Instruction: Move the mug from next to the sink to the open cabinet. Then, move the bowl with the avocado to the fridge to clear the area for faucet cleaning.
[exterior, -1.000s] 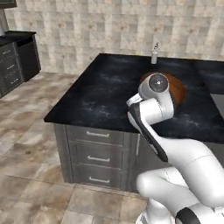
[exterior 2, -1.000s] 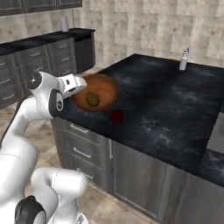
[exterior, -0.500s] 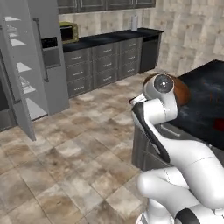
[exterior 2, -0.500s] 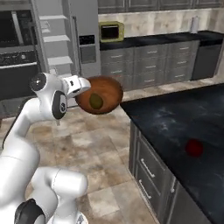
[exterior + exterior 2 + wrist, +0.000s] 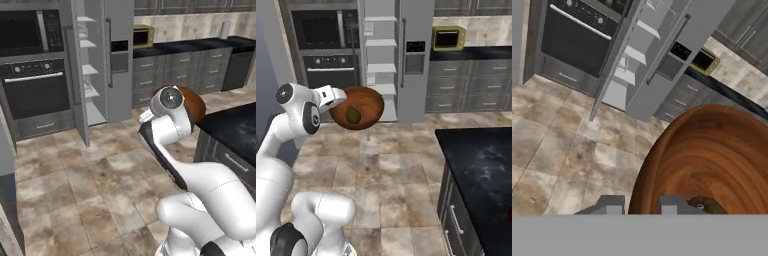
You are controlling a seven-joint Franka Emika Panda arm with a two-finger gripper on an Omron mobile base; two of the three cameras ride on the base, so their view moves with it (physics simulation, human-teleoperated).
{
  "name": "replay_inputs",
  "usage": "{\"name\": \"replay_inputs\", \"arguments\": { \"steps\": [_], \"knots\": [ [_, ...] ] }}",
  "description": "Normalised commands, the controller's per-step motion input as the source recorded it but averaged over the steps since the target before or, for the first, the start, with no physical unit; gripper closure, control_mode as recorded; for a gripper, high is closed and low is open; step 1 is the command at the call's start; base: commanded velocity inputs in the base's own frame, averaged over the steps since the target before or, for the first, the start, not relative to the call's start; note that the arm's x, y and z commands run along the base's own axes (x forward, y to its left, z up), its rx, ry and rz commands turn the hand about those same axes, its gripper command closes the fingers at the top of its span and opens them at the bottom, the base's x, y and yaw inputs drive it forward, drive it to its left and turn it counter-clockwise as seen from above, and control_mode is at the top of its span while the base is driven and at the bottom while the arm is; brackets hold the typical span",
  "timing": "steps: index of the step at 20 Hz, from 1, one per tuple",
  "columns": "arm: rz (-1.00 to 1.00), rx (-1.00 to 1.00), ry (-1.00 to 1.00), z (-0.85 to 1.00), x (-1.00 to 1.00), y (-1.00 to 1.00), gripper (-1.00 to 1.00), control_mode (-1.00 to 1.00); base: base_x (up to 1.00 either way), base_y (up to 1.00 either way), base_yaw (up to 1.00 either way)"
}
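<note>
The whole scene has swung round since half a second ago: the base cameras have turned with the base, so the shift is the camera's, not the furniture's. A second ago the black island counter filled both base views; half a second ago the fridge stood at the far left edge; now the fridge (image 5: 107,60) is seen near the middle of both base views, its left door swung open and white inner shelves (image 5: 381,43) exposed. The black built-in oven (image 5: 32,82) is now seen beside it on the left. A yellow microwave (image 5: 448,38) is seen on the back counter to the right of the fridge.

The bowl (image 5: 358,107) is held up in the air by the gripper (image 5: 331,97), well above the tiled floor (image 5: 75,185), just as in the earlier frames. The fingers (image 5: 612,206) are seen clamped on the near rim of the bowl, one outside the wall and one inside. The avocado (image 5: 352,114) is seen lying inside the bowl, low on its near side.

The island counter (image 5: 481,175) has been left at the right edge of both base views. The bowl is well apart from the fridge shelves.
</note>
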Motion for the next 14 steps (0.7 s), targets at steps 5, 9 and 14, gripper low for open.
{"name": "replay_inputs", "arguments": {
  "steps": [5, 9, 14],
  "knots": [
    [0.00, 0.00, 0.00, 0.00, 0.00, 0.00, 1.00, 1.00, 1.00, -0.11, 0.05],
    [0.00, 0.00, 0.00, 0.00, 0.00, 0.00, 1.00, 1.00, 1.00, -0.11, 0.05],
    [0.00, 0.00, 0.00, 0.00, 0.00, 0.00, 1.00, 1.00, 1.00, -0.33, 0.01]
  ]
}}
